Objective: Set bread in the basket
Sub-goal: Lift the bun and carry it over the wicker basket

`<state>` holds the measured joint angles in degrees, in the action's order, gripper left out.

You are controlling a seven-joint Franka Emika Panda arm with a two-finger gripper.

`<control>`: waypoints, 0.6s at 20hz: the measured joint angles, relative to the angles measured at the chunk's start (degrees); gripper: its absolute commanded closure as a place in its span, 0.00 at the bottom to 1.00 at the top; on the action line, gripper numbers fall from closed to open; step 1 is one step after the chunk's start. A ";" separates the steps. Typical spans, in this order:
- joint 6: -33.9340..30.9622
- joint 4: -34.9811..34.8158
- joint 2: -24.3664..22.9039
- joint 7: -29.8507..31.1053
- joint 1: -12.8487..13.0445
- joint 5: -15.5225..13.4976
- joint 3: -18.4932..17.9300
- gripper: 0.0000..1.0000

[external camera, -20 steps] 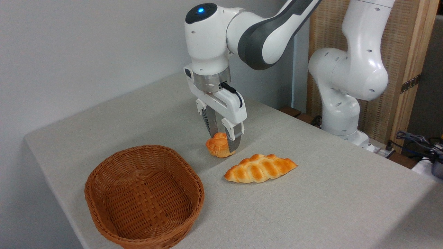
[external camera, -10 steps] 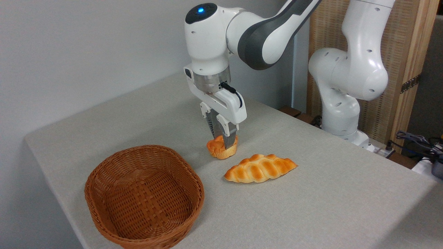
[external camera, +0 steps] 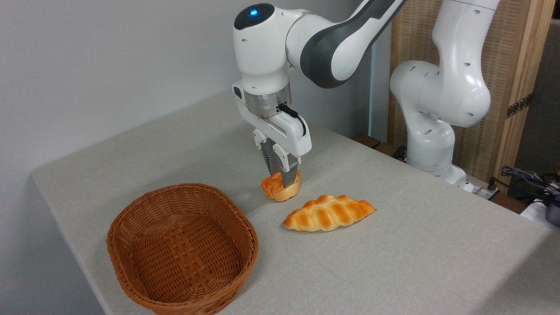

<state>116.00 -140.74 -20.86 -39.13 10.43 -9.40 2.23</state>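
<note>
The bread [external camera: 276,188], a small orange-golden bun with a knotted top, rests on the table behind the braided loaf. My gripper [external camera: 281,180] points straight down onto it, with its fingers pressed in on the bun's middle, shut on it. The near finger hides part of the bun's top. The basket [external camera: 183,248], oval brown wicker, stands empty at the front left, a short way in front and to the left of the bun.
A longer golden braided loaf [external camera: 328,213] lies just right of and in front of the bun. The arm's white base [external camera: 437,109] rises at the back right. Cables [external camera: 525,175] lie past the table's right edge.
One second ago the fingers stood apart around the bun; they have since closed in on it. The bun has not risen, nor has the gripper.
</note>
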 measured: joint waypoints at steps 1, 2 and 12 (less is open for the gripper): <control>-0.05 0.07 0.00 0.00 0.00 0.00 0.00 0.76; -0.11 0.19 0.00 0.00 0.00 0.00 0.00 0.76; -11.94 13.16 0.03 -0.19 -0.55 0.01 -5.43 0.75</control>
<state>104.06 -127.57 -20.83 -39.32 9.88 -9.39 -3.21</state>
